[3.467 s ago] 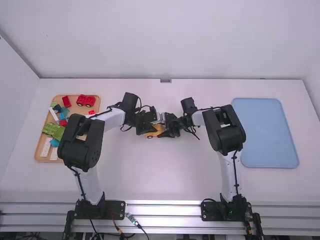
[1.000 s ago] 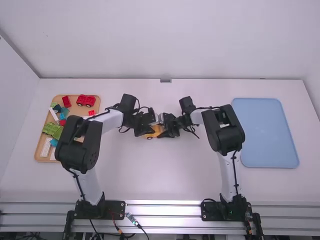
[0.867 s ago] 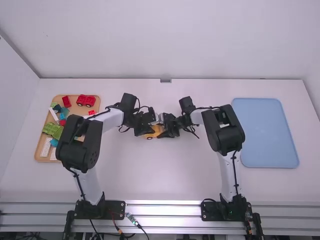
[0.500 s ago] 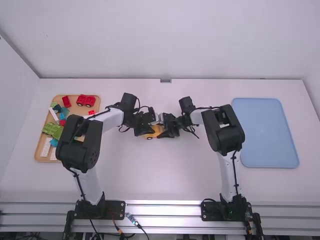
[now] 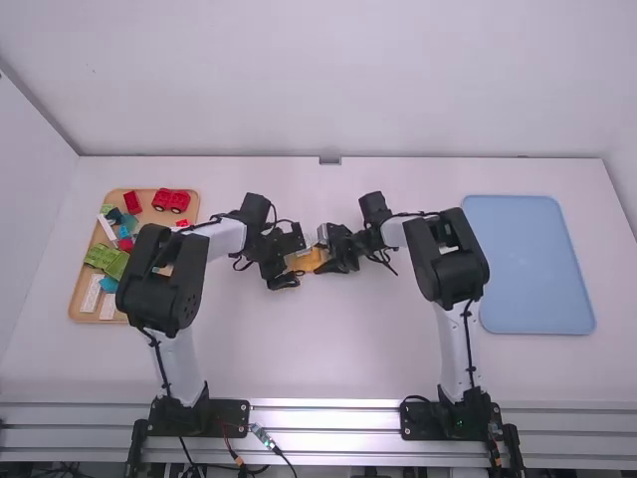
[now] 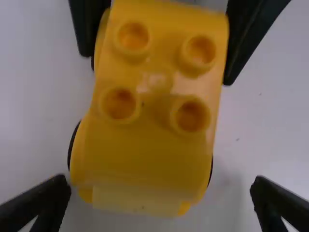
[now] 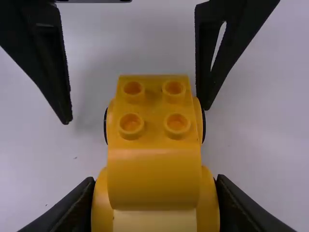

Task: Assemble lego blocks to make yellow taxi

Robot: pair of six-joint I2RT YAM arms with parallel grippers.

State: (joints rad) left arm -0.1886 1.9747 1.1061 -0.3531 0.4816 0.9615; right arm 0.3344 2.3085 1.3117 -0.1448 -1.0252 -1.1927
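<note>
Between the two grippers near the table's middle is the yellow car (image 5: 308, 261), flanked by my left gripper (image 5: 294, 261) and my right gripper (image 5: 323, 255). Up close it is a yellow body (image 6: 157, 162) with four studs on top and black wheels at its sides. My left gripper (image 6: 160, 183) stands open around one end, its fingertips apart from the car's sides. In the right wrist view, my right gripper (image 7: 155, 183) is shut on the other end of the yellow car (image 7: 153, 169), with a fingertip pressed to each side.
At the far left a wooden tray (image 5: 75, 299) holds a red wheeled base (image 5: 171, 200), a green wheeled piece (image 5: 106, 259) and several loose blocks. A blue tray (image 5: 528, 264) lies on the right side of the white table (image 5: 348, 349).
My left gripper has let go of the car and drawn back slightly to the left, its fingers spread. The right arm and the car have hardly moved.
</note>
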